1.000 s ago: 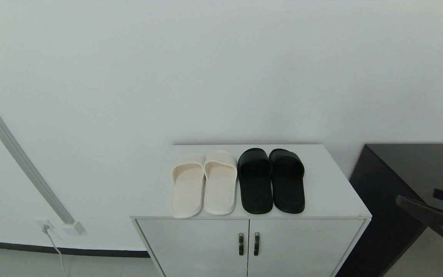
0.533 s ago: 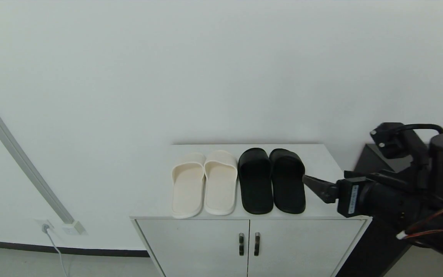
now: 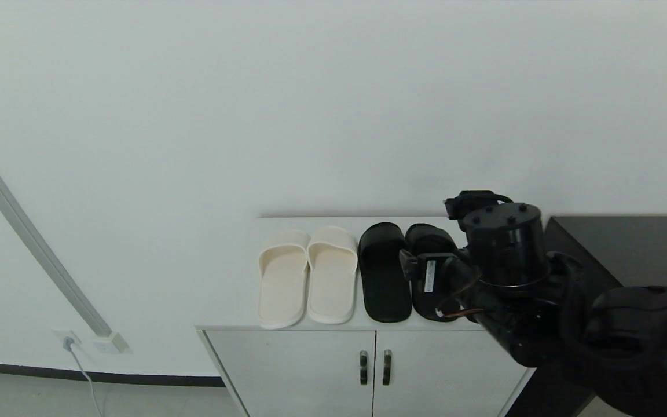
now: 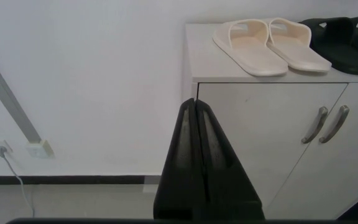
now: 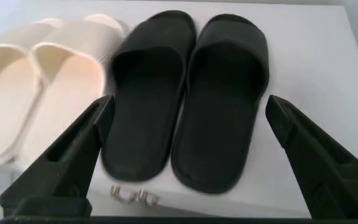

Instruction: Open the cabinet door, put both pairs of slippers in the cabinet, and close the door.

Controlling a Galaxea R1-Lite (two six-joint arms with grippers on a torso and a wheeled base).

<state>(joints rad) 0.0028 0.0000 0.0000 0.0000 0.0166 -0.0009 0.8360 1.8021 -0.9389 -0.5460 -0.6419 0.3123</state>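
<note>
The left gripper (image 4: 195,106) has its fingers pressed flat together. The cabinet (image 3: 287,370) stands ahead of them and to their right, and the cream slippers (image 4: 272,43) lie higher up on its top. The two door handles (image 3: 374,367) sit side by side farther right of those fingers, on shut doors. The black slippers (image 5: 185,99) lie next, heels toward the robot and toes toward the wall. The right gripper (image 5: 189,109) hangs over them with its fingers spread wide across both, at right angles to their long axis. This arm is far nearer the black pair, and grasping them probably comes first.
</note>
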